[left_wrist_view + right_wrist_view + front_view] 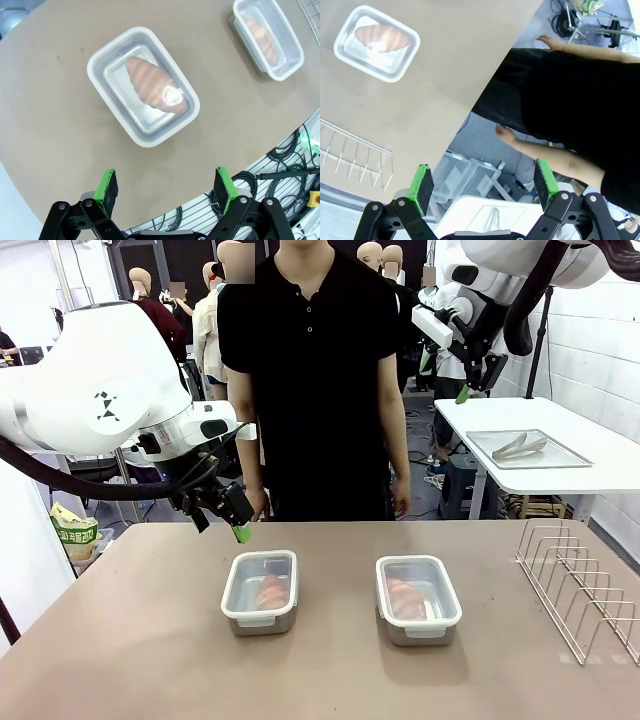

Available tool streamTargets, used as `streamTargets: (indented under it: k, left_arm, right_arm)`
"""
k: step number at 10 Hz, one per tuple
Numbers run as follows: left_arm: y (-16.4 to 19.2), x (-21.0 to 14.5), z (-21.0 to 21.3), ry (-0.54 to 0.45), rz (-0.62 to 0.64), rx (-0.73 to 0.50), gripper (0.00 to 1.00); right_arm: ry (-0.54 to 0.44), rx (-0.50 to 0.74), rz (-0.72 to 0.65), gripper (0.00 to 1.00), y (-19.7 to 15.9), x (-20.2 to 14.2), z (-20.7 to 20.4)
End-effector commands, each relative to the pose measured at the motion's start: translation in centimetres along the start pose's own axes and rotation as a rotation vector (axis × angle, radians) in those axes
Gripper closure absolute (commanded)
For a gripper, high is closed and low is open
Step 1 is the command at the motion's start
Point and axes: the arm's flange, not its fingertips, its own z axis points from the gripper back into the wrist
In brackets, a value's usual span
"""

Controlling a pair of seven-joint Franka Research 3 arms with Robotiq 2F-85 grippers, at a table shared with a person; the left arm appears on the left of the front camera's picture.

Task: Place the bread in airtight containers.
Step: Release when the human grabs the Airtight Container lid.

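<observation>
2 lidded containers (260,591) (418,599), 1 croissant (156,90) each, on table (150,660). Left jaws (166,187) open above nearer container; right jaws (482,182) open, raised well clear.

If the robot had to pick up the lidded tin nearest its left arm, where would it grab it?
Probably from straight above, across the short width of the left tin, pads on its two long sides. The flat lid offers nothing to pinch, and the long sides are straight and free. The left pincer stands open, likely wide enough.

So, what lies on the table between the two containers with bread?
Nothing: in the front view, bare brown table separates the left container from the right container. The left wrist view shows the same empty stretch.
</observation>
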Motion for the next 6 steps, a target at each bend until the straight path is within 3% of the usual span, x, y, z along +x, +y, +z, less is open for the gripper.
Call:
streamTargets:
  k: [1,6]
  left_arm:
    - [0.07,0.04,0.04,-0.002,0.001,-0.002,0.0]
    - [0.07,0.04,0.04,-0.002,0.001,-0.002,0.0]
  right_arm:
    - [0.0,-0.012,-0.002,0.0,-0.11,0.0,0.0]
    - [0.0,-0.012,-0.002,0.0,-0.11,0.0,0.0]
